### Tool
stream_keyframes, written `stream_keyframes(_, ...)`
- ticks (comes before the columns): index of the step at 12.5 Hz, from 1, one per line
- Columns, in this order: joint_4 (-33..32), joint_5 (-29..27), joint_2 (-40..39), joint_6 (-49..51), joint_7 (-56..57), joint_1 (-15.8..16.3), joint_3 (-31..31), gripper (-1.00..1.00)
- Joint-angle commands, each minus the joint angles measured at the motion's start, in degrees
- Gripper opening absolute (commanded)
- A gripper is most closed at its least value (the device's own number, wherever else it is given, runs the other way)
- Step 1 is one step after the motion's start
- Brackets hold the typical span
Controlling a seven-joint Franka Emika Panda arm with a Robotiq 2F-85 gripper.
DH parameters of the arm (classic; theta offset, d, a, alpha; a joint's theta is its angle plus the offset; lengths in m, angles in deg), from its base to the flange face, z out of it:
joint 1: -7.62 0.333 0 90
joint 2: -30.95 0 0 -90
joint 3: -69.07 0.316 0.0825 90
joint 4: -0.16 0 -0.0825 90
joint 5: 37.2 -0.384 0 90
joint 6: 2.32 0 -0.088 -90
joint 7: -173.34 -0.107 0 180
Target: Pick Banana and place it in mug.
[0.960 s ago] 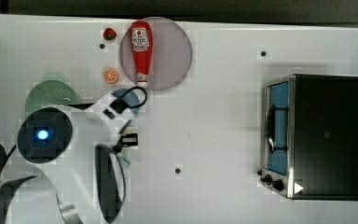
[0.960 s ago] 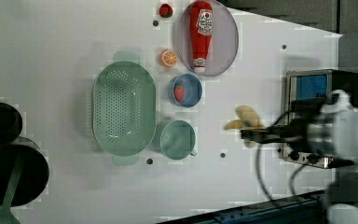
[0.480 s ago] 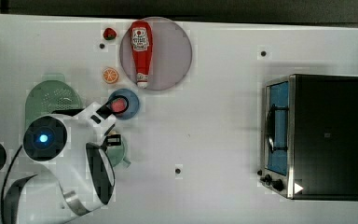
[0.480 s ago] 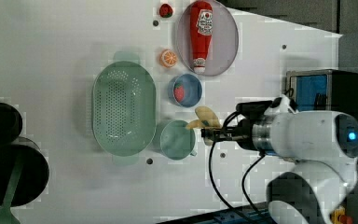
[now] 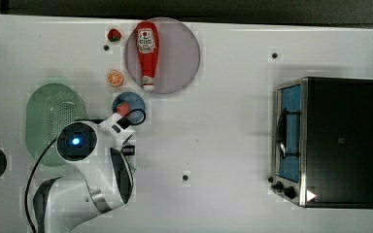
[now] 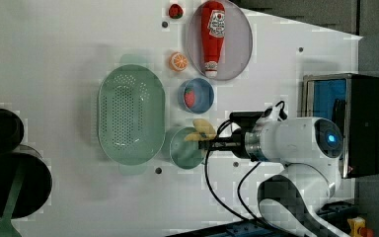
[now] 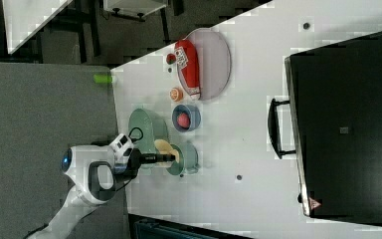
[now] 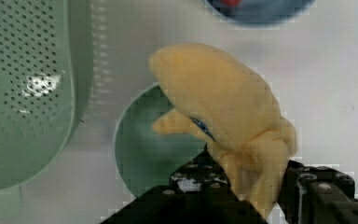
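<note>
The gripper is clenched on the plush banana, which hangs above the mug, overlapping its rim. In the left view, the banana sits at the 1 o'clock edge of the mug. Step in hand, as judged: carry complete, placement pending. The next move calls for centring the banana over the opening, lowering, then releasing; an off-centre drop could leave it on the rim.

In the left view, from the mug: green colander at 9 o'clock, blue cup holding a strawberry at 12 o'clock. Beyond it lie an orange slice and a ketchup bottle on a plate. All stand on a white table; a toaster oven stands at 3 o'clock.
</note>
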Motion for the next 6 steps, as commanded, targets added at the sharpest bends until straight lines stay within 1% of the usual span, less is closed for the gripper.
stream_keyframes(1, 0.72, -0.94, 0.11, -2.3, -4.05, 0.67, 0.27, 0.13)
stream_keyframes(4, 0.91, -0.94, 0.82, -2.28, -4.06, 0.67, 0.32, 0.81)
stream_keyframes(5, 0.93, -0.95, 1.9, -2.17, -4.05, 0.64, 0.31, 0.99)
stream_keyframes(6, 0.91, -0.96, 3.48, -2.01, -4.06, 0.54, 0.15, 1.0)
